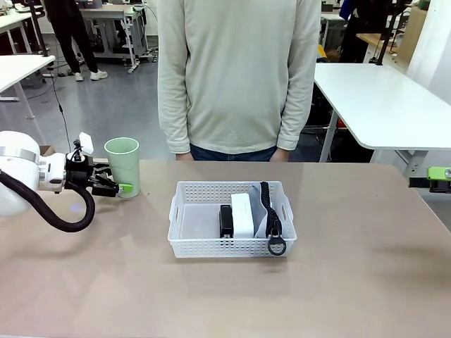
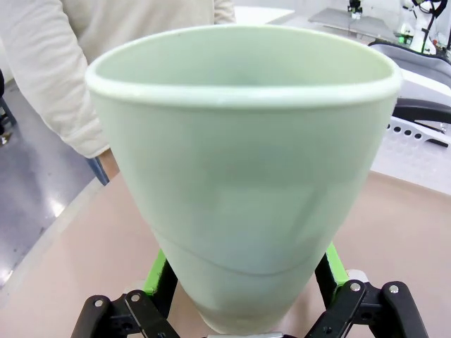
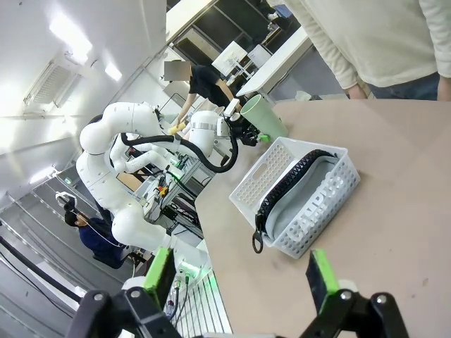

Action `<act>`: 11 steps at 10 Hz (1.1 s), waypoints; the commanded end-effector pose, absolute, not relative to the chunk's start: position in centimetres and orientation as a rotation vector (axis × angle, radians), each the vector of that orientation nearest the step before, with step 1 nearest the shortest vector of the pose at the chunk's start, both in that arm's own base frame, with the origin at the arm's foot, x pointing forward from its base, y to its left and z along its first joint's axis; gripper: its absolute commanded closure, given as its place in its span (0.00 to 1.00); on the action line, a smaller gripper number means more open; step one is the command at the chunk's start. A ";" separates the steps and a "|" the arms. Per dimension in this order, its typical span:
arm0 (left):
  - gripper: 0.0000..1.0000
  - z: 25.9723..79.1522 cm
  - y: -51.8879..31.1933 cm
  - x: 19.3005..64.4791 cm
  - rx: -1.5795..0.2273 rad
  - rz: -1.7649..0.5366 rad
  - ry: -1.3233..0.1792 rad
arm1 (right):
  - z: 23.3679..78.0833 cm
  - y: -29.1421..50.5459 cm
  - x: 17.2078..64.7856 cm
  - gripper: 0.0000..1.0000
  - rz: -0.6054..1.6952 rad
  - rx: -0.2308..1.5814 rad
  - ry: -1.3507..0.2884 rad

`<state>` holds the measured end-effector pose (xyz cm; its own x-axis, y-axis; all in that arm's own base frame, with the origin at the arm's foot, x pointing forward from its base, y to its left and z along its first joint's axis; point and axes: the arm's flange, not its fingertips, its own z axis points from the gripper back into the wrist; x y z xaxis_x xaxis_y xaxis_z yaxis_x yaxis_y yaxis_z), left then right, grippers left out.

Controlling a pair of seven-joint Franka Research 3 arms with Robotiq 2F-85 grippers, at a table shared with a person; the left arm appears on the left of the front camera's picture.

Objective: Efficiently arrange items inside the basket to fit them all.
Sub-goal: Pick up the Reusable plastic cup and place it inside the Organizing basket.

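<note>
A pale green tumbler (image 1: 122, 164) stands upright on the table's left side, and it looms large in the left wrist view (image 2: 239, 169). My left gripper (image 1: 117, 186) is open, its green pads (image 2: 158, 270) on either side of the tumbler's lower part. The white lattice basket (image 1: 211, 248) sits mid-table. Inside it lie a black stapler (image 1: 226, 220), a small white box (image 1: 242, 214) and a grey zip pouch (image 1: 261, 220) standing on edge against the right wall. The lettered pouch (image 3: 318, 201) lines the basket's (image 3: 264, 179) right side. My right gripper (image 3: 239, 278) is open and holds nothing, at the table's right edge (image 1: 438, 176).
A person in a pale sweater (image 1: 236, 70) stands at the far side, hands down. The basket's left half is bare floor (image 1: 194, 224). A white table (image 1: 380, 98) stands behind on the right. There is open tabletop (image 1: 352, 282) in front of and to the right of the basket.
</note>
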<state>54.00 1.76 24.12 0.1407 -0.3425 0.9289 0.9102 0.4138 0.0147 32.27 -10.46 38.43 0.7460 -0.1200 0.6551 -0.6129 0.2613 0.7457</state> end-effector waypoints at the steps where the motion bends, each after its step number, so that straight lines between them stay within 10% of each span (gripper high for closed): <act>1: 0.00 23.9 1.6 54.2 -0.675 -1.001 -1.141 | 38.6 -10.4 31.8 0.00 0.367 1.276 -0.672; 11: 0.00 27.4 1.7 54.4 -0.772 -0.999 -1.235 | 38.6 -10.4 31.8 0.00 0.367 1.276 -0.672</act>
<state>54.65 1.33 27.43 0.0542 -0.2191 0.9742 0.9191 0.3924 0.0371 32.27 -10.46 38.43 0.7460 -0.1199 0.6551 -0.6129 0.2613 0.7457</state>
